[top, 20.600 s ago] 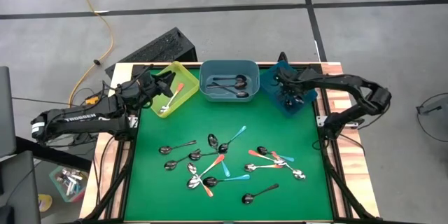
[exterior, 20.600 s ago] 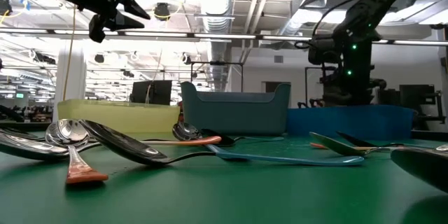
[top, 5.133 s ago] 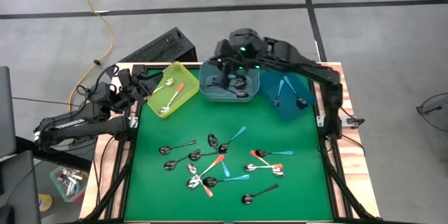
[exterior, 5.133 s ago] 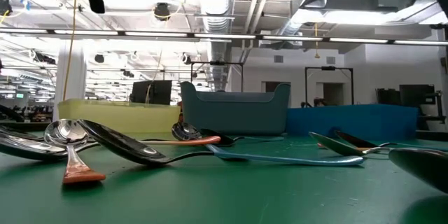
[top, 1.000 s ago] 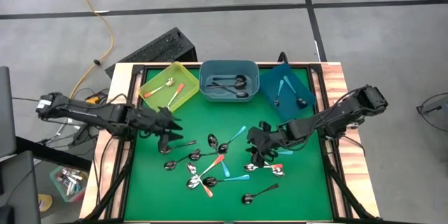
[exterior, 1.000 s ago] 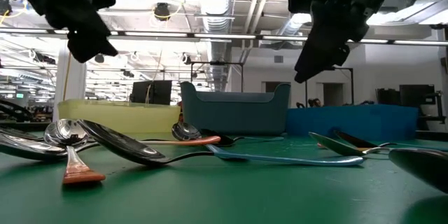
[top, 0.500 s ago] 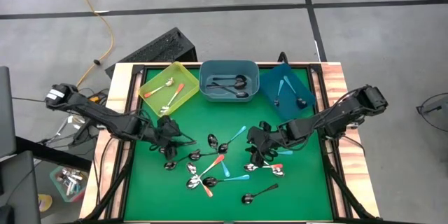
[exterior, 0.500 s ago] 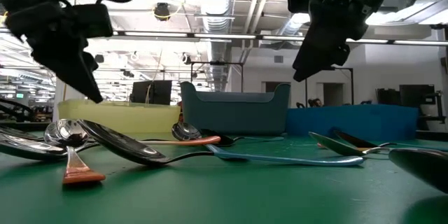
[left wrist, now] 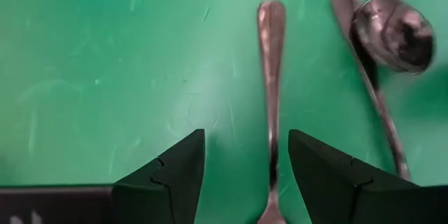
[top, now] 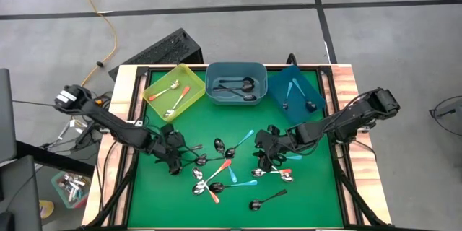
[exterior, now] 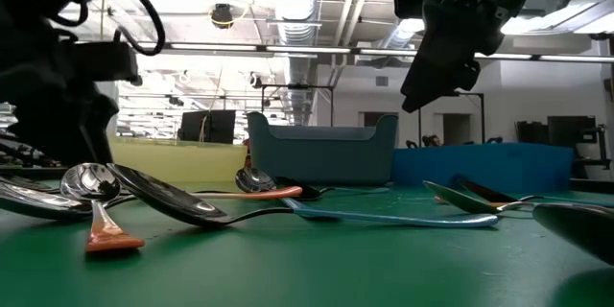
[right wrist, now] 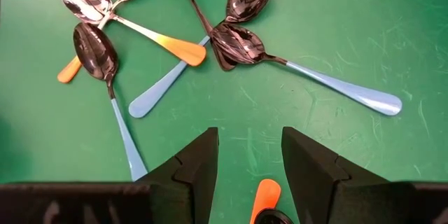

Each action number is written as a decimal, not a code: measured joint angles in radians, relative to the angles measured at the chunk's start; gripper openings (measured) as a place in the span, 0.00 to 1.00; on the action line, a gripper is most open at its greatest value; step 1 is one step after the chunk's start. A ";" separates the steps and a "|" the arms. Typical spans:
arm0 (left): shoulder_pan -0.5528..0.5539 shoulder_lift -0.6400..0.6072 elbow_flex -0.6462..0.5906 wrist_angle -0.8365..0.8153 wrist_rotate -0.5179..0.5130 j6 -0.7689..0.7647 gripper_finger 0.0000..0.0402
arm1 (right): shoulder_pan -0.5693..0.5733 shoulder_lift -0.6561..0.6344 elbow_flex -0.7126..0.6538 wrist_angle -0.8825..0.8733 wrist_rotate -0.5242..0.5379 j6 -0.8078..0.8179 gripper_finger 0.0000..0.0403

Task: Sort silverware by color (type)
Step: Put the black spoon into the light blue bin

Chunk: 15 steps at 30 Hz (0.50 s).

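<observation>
Several spoons point(top: 220, 173) with orange, light blue or plain dark metal handles lie scattered flat on the green mat point(top: 303, 195). My left gripper point(top: 175, 160) is low over the pile's left edge, open. In its wrist view a plain metal spoon handle point(left wrist: 271, 77) runs into the gap beside one finger, and a second metal spoon point(left wrist: 392, 31) lies next to it. My right gripper point(top: 264, 160) hangs open above the pile's right part, over an orange handle end point(right wrist: 266, 196) and blue-handled spoons point(right wrist: 343, 87).
Three bins stand along the far edge: yellow point(top: 173, 90) with orange-handled spoons, grey-blue point(top: 236, 81) with dark metal ones, blue point(top: 296, 94) with blue-handled ones. Bare mat lies toward the near edge and both sides. Wooden table rails point(top: 346, 94) frame the mat.
My left gripper has come down and toward the table's near edge, from beside the yellow bin to the spoons at the pile's left, tipping steeper as it went. Its fingers have stayed open. A silver spoon at the pile's right has moved.
</observation>
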State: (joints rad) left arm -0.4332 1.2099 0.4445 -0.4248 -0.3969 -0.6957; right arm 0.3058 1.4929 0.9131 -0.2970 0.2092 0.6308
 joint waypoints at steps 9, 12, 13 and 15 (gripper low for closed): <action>-0.002 0.078 -0.035 0.055 0.031 -0.058 0.43 | 0.001 0.000 0.000 0.000 0.002 0.031 0.42; -0.011 0.089 -0.040 0.061 0.029 -0.082 0.34 | 0.002 0.000 0.000 0.000 0.001 0.032 0.42; -0.014 0.090 -0.040 0.062 0.025 -0.086 0.30 | 0.002 0.000 0.000 0.000 0.001 0.033 0.42; -0.016 0.089 -0.040 0.064 0.025 -0.101 0.21 | 0.002 0.000 0.000 0.000 0.002 0.035 0.42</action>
State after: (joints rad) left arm -0.4491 1.2986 0.4040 -0.3609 -0.3717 -0.7966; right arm 0.3073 1.4929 0.9131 -0.2970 0.2108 0.6655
